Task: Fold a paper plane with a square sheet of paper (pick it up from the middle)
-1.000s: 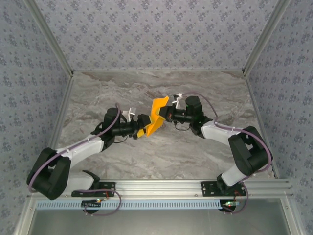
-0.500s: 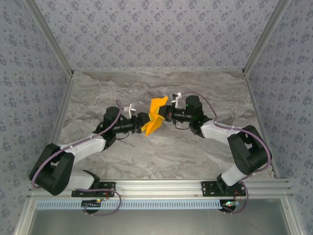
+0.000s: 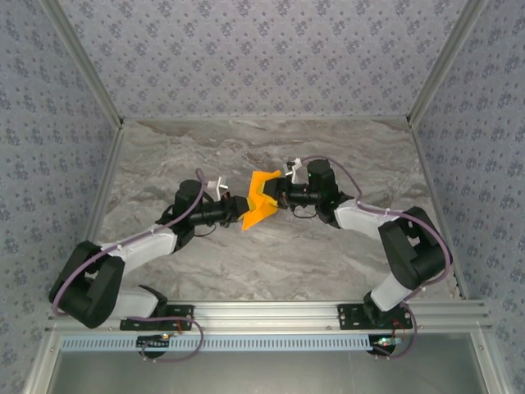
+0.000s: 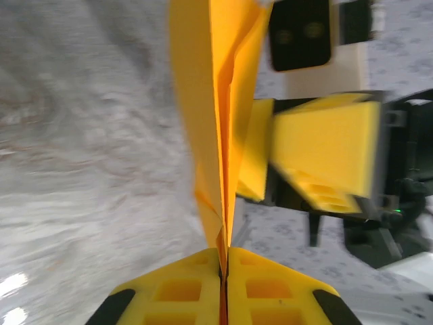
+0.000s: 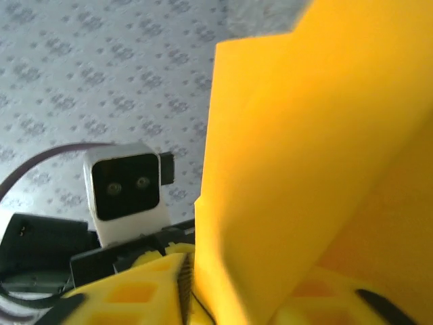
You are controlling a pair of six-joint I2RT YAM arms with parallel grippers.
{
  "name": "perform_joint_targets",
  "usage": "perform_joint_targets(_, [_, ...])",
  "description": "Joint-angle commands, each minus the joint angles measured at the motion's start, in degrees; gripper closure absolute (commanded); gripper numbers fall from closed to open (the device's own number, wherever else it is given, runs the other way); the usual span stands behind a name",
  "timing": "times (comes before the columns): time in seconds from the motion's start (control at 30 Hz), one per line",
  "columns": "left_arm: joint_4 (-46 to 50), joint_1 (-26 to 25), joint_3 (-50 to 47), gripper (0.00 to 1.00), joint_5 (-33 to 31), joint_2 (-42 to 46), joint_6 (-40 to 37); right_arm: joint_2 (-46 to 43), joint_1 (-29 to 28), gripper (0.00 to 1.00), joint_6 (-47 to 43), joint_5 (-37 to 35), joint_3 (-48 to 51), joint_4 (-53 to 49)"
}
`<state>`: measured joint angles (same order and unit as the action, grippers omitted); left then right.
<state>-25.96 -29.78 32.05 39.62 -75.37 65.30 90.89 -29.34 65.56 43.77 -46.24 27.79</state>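
The left gripper (image 4: pixel 223 263) pinches the near edge of the folded square sheet of paper (image 3: pixel 262 197), up over the middle of the table (image 3: pixel 271 267). Just beyond, the right gripper (image 3: pixel 278 194) has its jaws partly open around the paper. The left one should hold tight while the right one lets go.

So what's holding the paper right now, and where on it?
Left gripper: jaws shut on the near edge of the folded orange paper, layers pinched together. Right gripper: jaws apart around it, not clamping.
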Motion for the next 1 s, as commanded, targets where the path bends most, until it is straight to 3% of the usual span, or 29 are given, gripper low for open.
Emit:
perform_joint_targets(0.0, [23.85, -0.27, 6.68, 0.93, -8.39, 2.73, -12.50, -5.32, 1.14, 0.51, -11.21, -5.90, -2.07, -17.40])
perform_joint_targets(0.1, [47.24, -1.48, 15.42, 0.93, -25.69, 1.78, -22.39, -10.07, 0.79, 0.37, -19.91, -14.44, -3.22, -29.28])
perform_joint_targets(0.3, [63.96, -5.92, 25.83, 0.93, -45.53, -1.44, -28.68, -17.07, 0.52, 0.16, -25.51, -26.66, -2.22, -38.70])
perform_joint_targets(0.5, [76.52, -12.85, 34.62, 0.92, -69.73, -7.69, -27.80, -20.97, 0.51, 0.14, -25.51, -36.27, -0.35, -43.44])
perform_joint_targets(0.6, [79.83, -15.85, 37.70, 0.91, -77.59, -13.16, -25.66, -23.65, 0.56, 0.13, -24.96, -42.11, 0.79, -46.34])
perform_joint_targets(0.67, [80.91, -17.76, 39.70, 0.90, -80.11, -17.04, -24.37, -25.25, 0.60, 0.13, -24.91, -43.82, 1.59, -47.45])
perform_joint_targets(0.77, [79.39, -19.90, 41.87, 0.88, -78.99, -22.54, -23.35, -27.18, 0.78, 0.13, -24.74, -45.34, 2.52, -48.87])
perform_joint_targets(0.87, [75.43, -21.23, 43.08, 0.84, -73.87, -27.52, -22.91, -28.65, 0.91, 0.14, -23.76, -46.52, 3.58, -49.78])
perform_joint_targets(0.97, [69.54, -21.81, 43.40, 0.71, -64.34, -30.42, -23.99, -30.29, 1.39, 0.14, -22.91, -46.88, 4.81, -49.71])
